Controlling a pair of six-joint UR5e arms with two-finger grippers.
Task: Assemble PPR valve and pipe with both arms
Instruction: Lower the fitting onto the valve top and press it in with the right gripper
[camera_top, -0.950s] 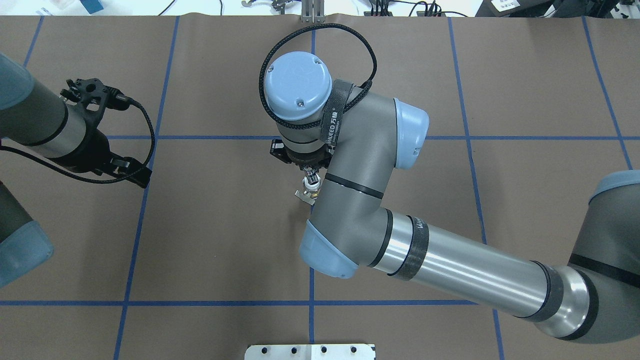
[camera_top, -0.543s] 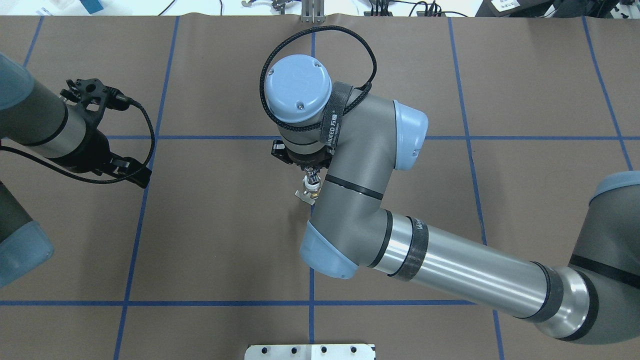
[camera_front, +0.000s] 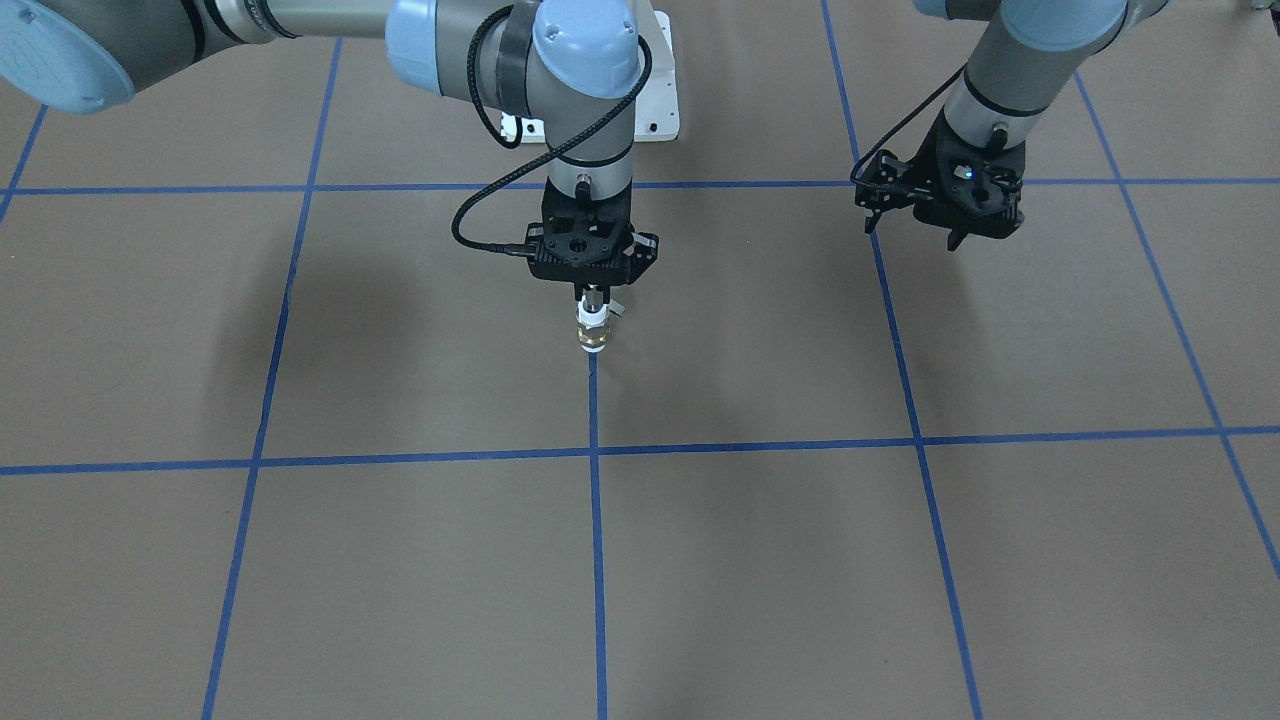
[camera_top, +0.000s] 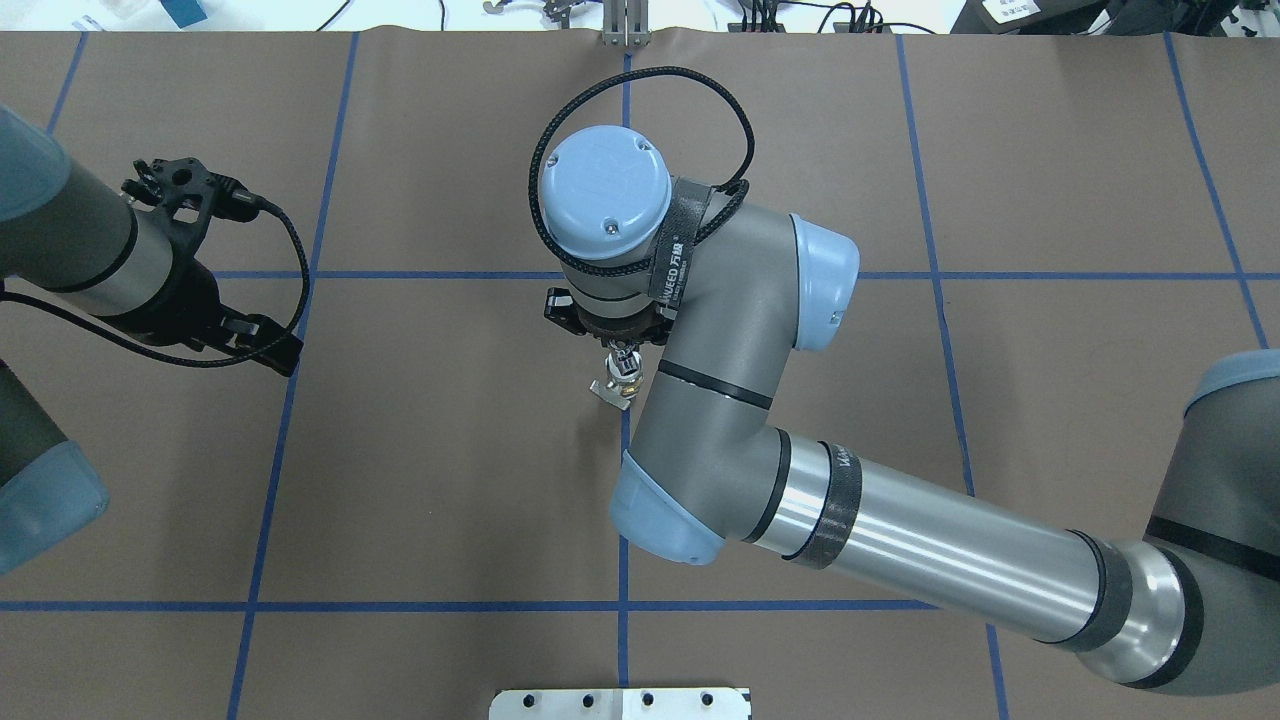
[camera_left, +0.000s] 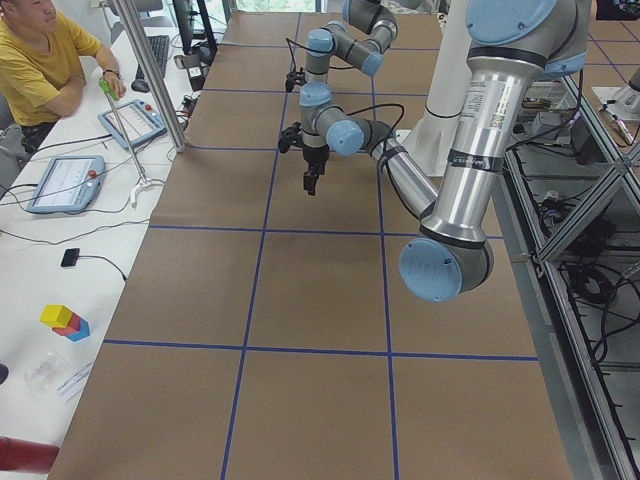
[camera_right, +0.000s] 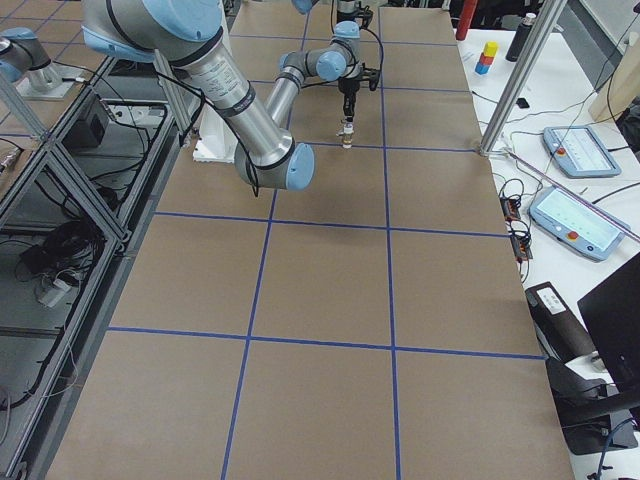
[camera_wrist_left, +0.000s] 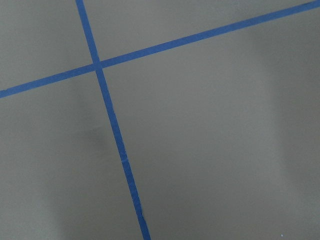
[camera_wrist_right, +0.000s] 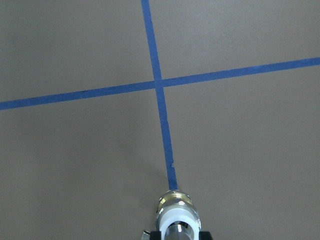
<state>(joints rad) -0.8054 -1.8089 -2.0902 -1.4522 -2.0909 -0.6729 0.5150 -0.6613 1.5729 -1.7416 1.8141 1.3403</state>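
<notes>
The brown table (camera_front: 300, 580) fills the lower half of the front-facing view and is crossed by blue tape lines (camera_front: 597, 560). Following the centre line upward, past the crossing, we reach the valve (camera_front: 592, 336), just above the middle of the frame. It stands upright on that line, brass band low and white end up. We cannot tell whether its lower end touches the table or hangs just clear of it. In the overhead view its small grey lever (camera_top: 604, 390) points toward the lower left of the frame.

Directly above the valve, the pipe (camera_wrist_right: 176, 232) sits in the white upper end. In the right wrist view it shows as a silver core inside the white ring, at the bottom centre of the frame. The right gripper (camera_front: 593, 297) points straight down and is clamped on the pipe, its jaws closed on either side. The right arm (camera_top: 900, 545) enters the overhead view from the lower right.

Farther back, at the upper right of the front-facing view, the left gripper (camera_front: 953, 238) hangs over the table, well apart from the valve. Its fingers are parted. The left wrist view shows table and a tape crossing. Farthest back, the white base plate (camera_front: 662, 110) lies at the top centre.
</notes>
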